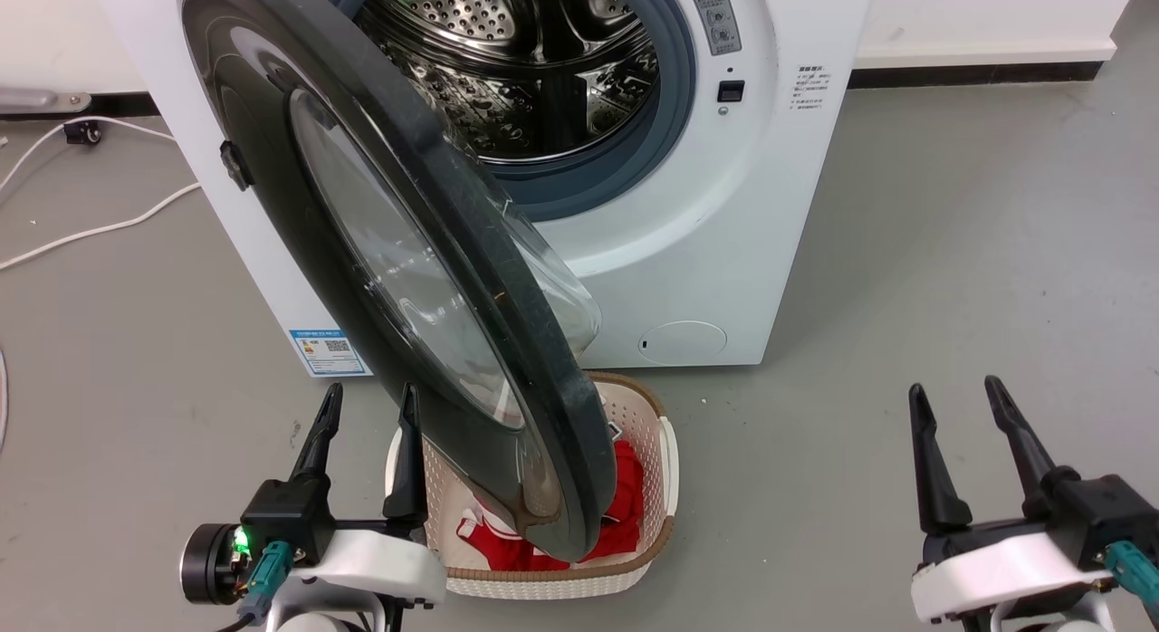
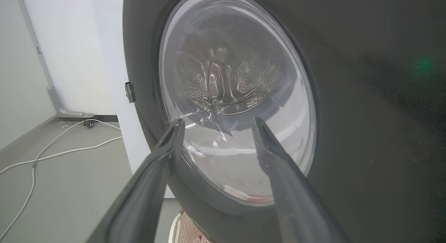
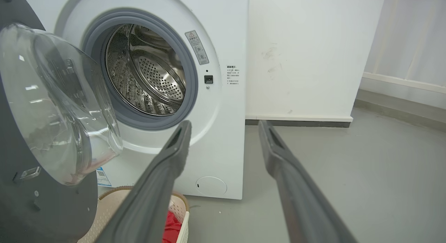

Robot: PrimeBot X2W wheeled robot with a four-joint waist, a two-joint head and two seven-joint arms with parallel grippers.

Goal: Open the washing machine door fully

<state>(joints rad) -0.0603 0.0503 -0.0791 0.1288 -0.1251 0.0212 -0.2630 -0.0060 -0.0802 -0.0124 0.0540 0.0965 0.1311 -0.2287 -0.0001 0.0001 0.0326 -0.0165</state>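
- The washing machine door (image 1: pixel 389 270) stands about half open on the washing machine (image 1: pixel 724 252), its lower edge over a laundry basket (image 1: pixel 543 582).
- The left gripper (image 1: pixel 373 392) is spread and empty beside the door's outer face; contact is hard to judge.
- The right gripper (image 1: pixel 954 385) is spread, empty and well apart.
- The door is probably heavy, stiff and slick, with a fragile glass bowl, so work on the black rim at its free edge.

We record: washing machine door (image 1: pixel 389 270) glossy black plastic around smooth clear glass. At 12 o'clock, drum (image 1: pixel 507 71) shiny perforated steel and gasket (image 1: pixel 675 107) matt grey rubber. At 6 o'clock, laundry basket (image 1: pixel 543 582) beige perforated plastic holding red cloth (image 1: pixel 625 496).
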